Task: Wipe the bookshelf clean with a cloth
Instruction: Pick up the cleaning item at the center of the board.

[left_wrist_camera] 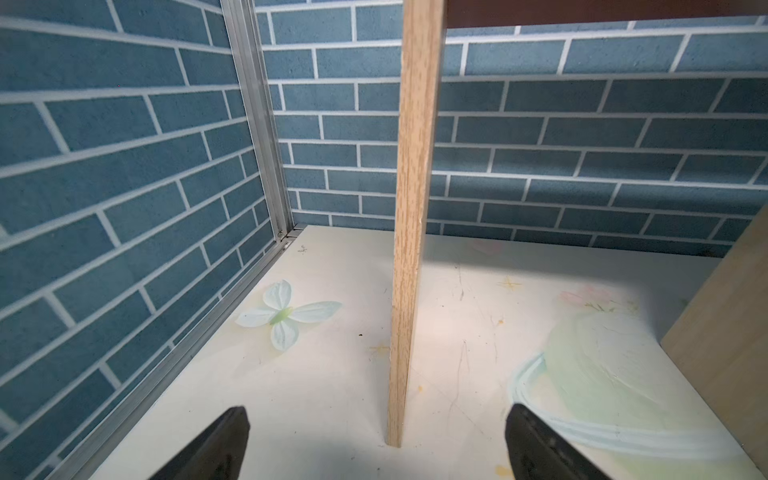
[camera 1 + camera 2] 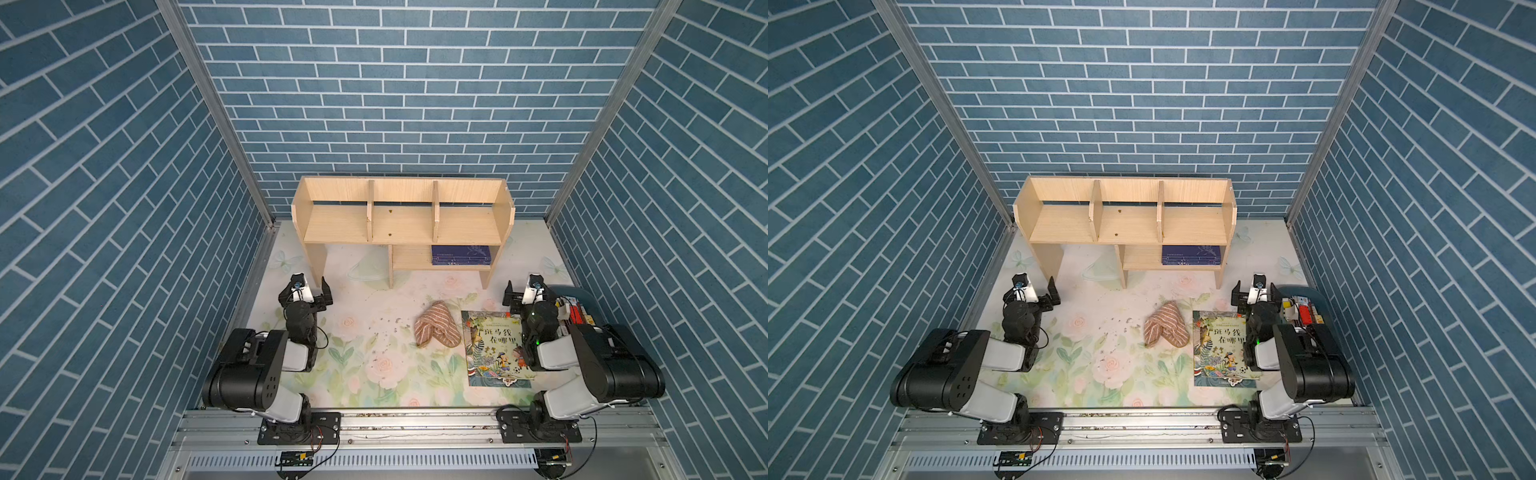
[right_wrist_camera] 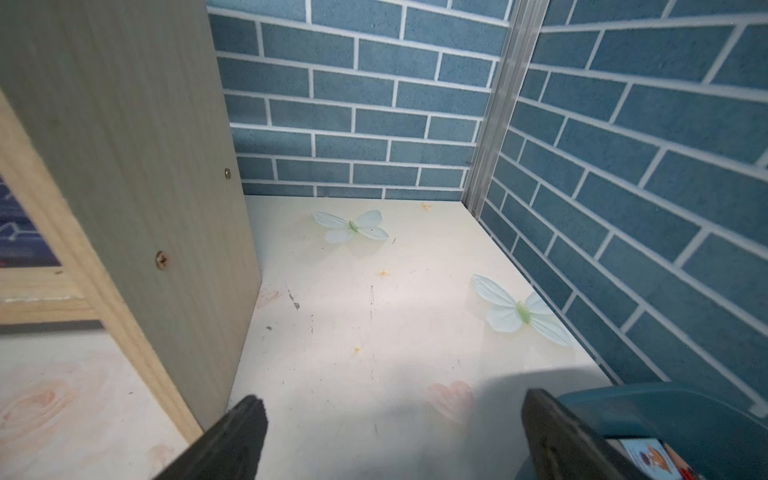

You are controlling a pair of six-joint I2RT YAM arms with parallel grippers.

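Cloth lies crumpled on the table, just beside the book's 9 o'clock edge. It is well apart from both grippers: at 4 o'clock from the left gripper and 8 o'clock from the right gripper. Both grippers are wide open and hold nothing; the shelf stands at the table's 12 o'clock end.

Blue brick-patterned walls enclose a floral-printed tabletop framed by aluminium rails.
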